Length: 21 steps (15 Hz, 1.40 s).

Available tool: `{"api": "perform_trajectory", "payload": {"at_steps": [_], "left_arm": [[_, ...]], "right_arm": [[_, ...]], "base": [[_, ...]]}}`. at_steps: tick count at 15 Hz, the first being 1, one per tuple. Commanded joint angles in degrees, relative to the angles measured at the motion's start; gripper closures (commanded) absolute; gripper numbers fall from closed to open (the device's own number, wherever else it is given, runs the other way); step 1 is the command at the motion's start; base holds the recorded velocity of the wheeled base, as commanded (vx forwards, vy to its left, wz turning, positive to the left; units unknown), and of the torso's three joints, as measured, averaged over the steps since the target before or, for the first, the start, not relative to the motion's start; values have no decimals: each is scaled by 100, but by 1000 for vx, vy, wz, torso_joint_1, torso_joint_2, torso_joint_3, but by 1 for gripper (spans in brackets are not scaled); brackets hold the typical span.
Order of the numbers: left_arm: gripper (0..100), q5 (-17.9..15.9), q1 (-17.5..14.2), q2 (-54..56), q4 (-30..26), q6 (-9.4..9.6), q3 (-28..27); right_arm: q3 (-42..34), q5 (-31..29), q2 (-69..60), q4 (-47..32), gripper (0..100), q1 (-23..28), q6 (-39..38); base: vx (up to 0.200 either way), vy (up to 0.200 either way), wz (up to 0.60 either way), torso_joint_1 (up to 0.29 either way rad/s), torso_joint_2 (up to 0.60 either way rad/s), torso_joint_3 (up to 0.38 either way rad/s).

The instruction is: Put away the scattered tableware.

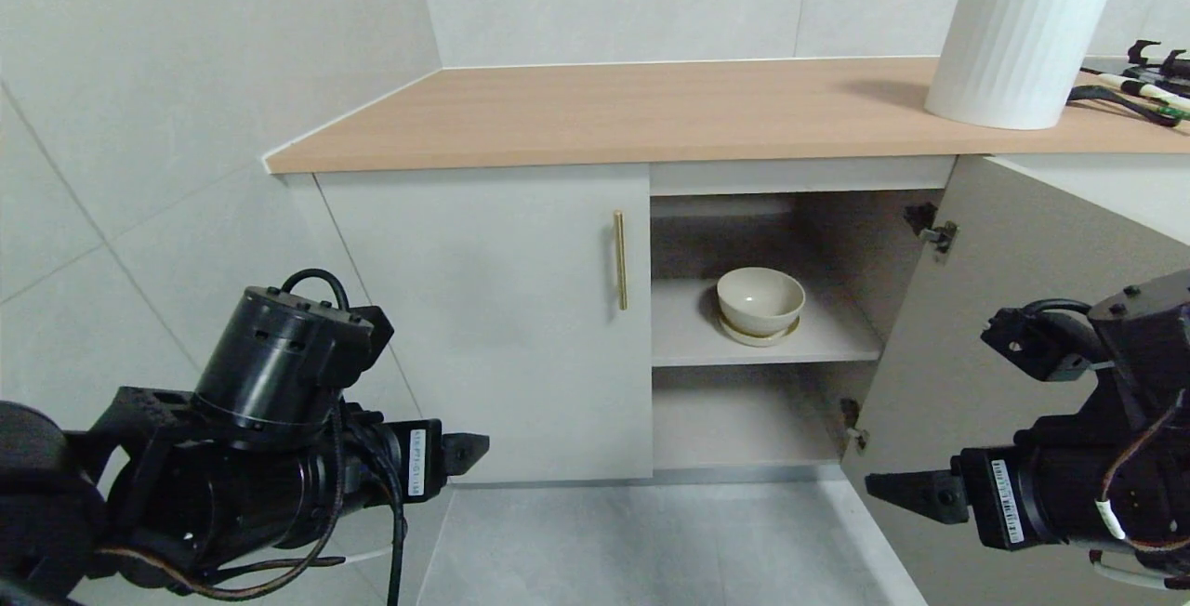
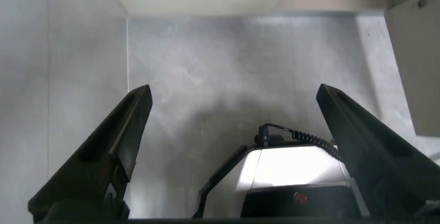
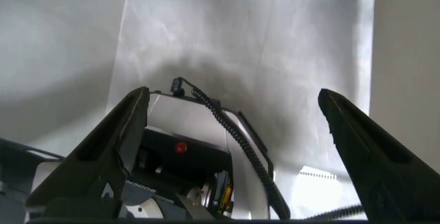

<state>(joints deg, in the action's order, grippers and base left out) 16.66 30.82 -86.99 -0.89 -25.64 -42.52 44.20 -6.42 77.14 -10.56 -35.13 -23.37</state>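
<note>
Inside the cabinet, on the middle shelf [image 1: 683, 332], you have a cream bowl [image 1: 760, 295] sitting upright on a small plate [image 1: 758, 338], beyond the open right door [image 1: 967, 346]. The left door [image 1: 493, 309] is closed, its brass handle [image 1: 619, 259] just beside the opening. Your left gripper [image 1: 469, 454] hangs low in front of the closed door, above the grey floor [image 1: 651, 541]; its fingers [image 2: 113, 152] are spread wide with nothing between them. Your right gripper [image 1: 883, 487] sits low by the open door, fingers [image 3: 110, 148] equally wide apart and empty. Both are well apart from the bowl. On the wooden countertop [image 1: 604, 113] stands a white ribbed container [image 1: 1023, 25].
</note>
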Motion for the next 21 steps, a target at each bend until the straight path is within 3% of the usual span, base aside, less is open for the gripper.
{"api": "perform_trajectory", "payload": {"at_steps": [1, 6, 17, 21], "left_arm": [[0, 3, 3, -11, 1, -3, -2], [0, 12, 21, -11, 1, -3, 7], [0, 21, 38, -2, 1, 15, 7], [0, 135, 38, -11, 1, 24, 25]], "right_arm": [[1, 1, 82, 1, 0, -2, -1], [1, 1, 126, 1, 0, -2, -1], [1, -8, 82, -34, 0, -2, 8], [71, -34, 38, -465, 0, -2, 25]], "base": [[-200, 0, 0, 7, 2, 7], [-200, 0, 0, 4, 0, 0], [0, 0, 0, 0, 0, 0], [0, -200, 0, 1, 4, 2]]}}
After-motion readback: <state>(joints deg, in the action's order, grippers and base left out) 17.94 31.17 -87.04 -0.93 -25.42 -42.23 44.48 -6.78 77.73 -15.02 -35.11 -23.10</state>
